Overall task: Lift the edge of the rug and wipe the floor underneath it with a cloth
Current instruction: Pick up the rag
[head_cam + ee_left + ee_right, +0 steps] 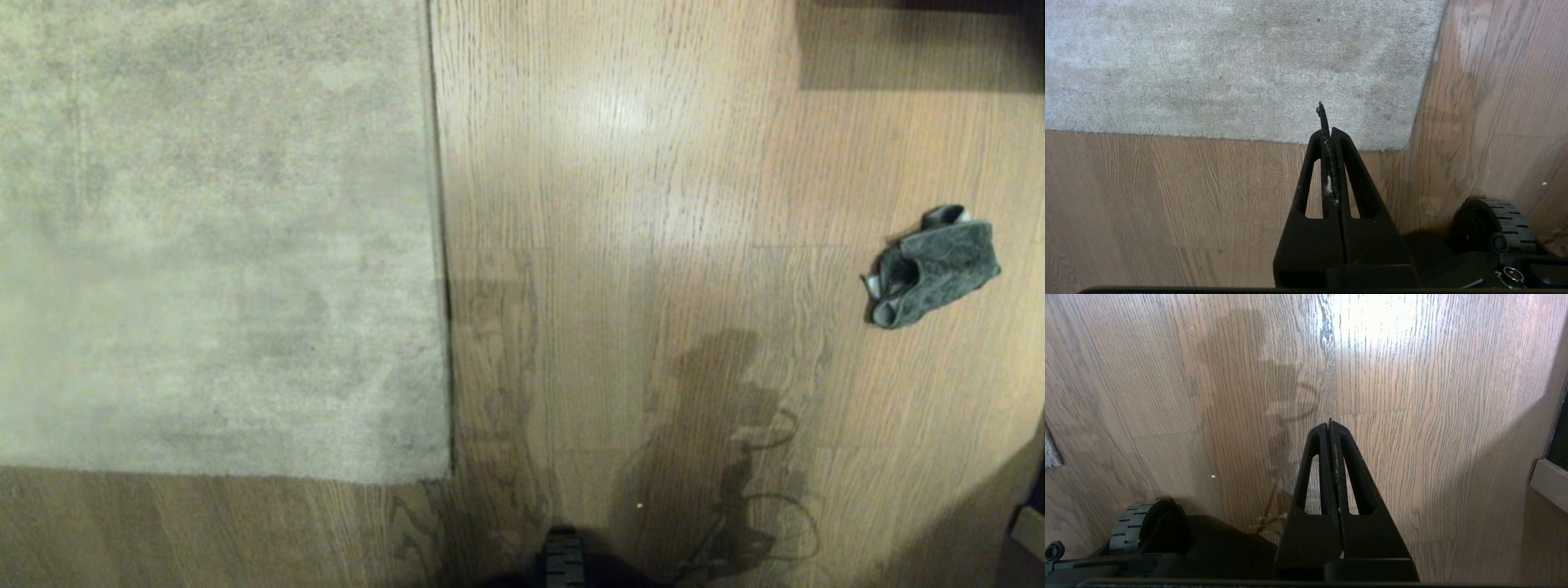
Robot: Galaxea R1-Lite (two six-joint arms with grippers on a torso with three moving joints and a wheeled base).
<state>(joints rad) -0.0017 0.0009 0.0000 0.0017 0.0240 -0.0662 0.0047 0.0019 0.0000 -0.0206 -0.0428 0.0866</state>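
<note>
Rug edge point(439, 245) flat on floor point(620, 204), left of centre, unlifted. Left hand point(1327, 130) clenched, empty, above rug corner. Right hand point(1329, 426) clenched, empty, over bare planks. Cloth point(935, 265) crumpled far right, untouched; likely fetched first.

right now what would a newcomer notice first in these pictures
The big pale rug fills the left of the head view, lying flat, its rug edge running straight down the wood floor. Off to the right, alone on the bare planks, lies the crumpled dark grey cloth. Both the left gripper and right gripper hang above the floor, jaws shut and empty.
</note>
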